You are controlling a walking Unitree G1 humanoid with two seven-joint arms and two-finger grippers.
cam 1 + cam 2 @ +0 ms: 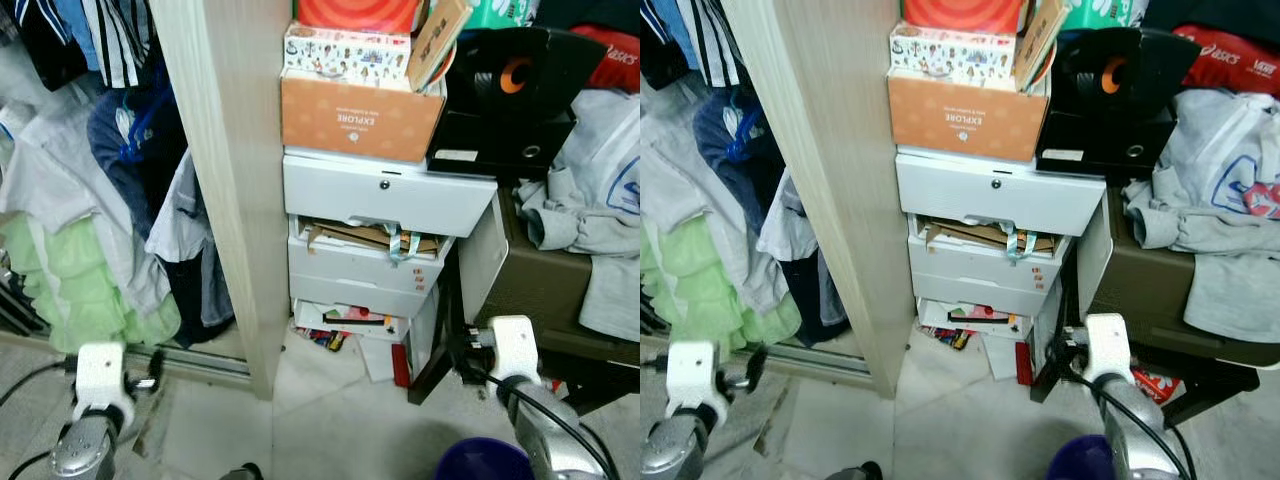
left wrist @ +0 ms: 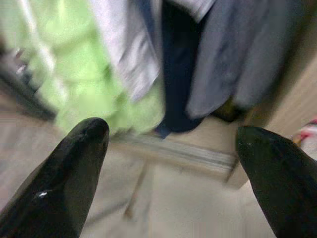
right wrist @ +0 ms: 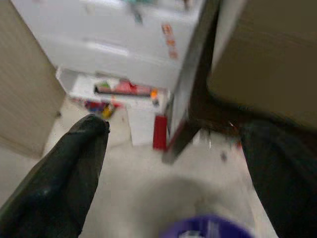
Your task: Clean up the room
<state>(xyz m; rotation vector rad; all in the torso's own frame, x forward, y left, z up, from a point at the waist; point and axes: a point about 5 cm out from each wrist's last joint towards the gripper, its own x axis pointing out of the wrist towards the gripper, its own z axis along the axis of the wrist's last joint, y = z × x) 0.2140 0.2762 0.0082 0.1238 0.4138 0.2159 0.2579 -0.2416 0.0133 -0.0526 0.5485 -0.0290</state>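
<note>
Two silver arms reach forward low in the scene, one on each side. The left tool (image 2: 171,148) has its two black fingers spread wide apart with nothing between them. It hangs over the pale tiled floor (image 1: 330,420), near the bottom of a rack of hanging clothes (image 1: 90,190) on the left. A frilly light green dress (image 1: 70,290) hangs lowest there, next to white, blue and dark clothes. The right tool (image 3: 173,144) also has its fingers spread wide and holds nothing. It points at the messy spot near the floor by the drawers.

Between the clothes and the drawers stands a tall pale wooden panel (image 1: 235,180). Just right of it is a white plastic drawer unit (image 1: 385,230). One middle drawer is stuffed with brown cardboard (image 1: 360,237) and does not close. The bottom drawer is pulled out, with small colourful things (image 1: 335,338) spilling from it onto the floor. A flat red thing (image 3: 159,131) stands on the floor beside a dark table leg (image 3: 190,94).

On top of the drawers sits an orange cardboard box (image 1: 360,115) with a patterned box (image 1: 345,52) on it. A black box (image 1: 505,95) sits to the right. Far right, grey and white clothes (image 1: 600,190) lie piled on a dark brown box (image 1: 545,290). A round purple thing (image 1: 480,460) is near the right arm, at the bottom edge.
</note>
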